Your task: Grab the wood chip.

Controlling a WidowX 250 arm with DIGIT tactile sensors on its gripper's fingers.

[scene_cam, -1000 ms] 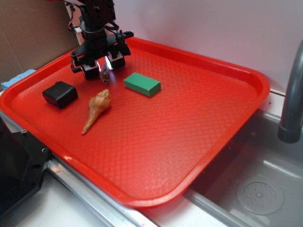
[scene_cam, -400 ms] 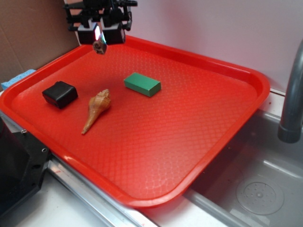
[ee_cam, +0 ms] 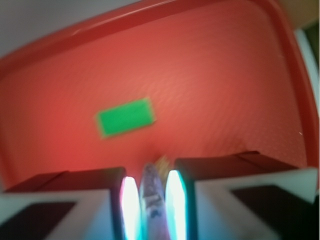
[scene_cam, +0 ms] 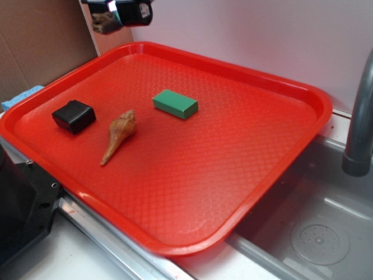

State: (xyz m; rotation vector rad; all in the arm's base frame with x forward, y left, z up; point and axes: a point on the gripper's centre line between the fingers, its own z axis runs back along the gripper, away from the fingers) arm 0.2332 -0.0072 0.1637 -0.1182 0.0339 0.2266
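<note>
Red plastic fills both of your views: the tray with its fine diamond texture lies well below the gripper, which hangs high at the upper left edge of the exterior view, above the tray's far left corner. Look at the wrist view and you see the two fingers drawn in close, their pads glowing pale, pinching the wood chip between them. The chip stands as a narrow tan and grey-brown sliver filling the whole gap from pad to pad. In the exterior view you find it as a rough brown lump at the fingertips, clear of the tray surface.

Under and ahead of the fingers, in the wrist view, the green block lies flat on the tray, blurred, well apart from the pads. From outside you see that block far below the fingers and toward the tray's middle. The spiral seashell rests nearer the front, its pointed tail aimed at the tray's front edge, and the black block sits just beside it, well to the front of the fingertips. To the far right of the fingers a grey faucet pipe rises over the sink.
</note>
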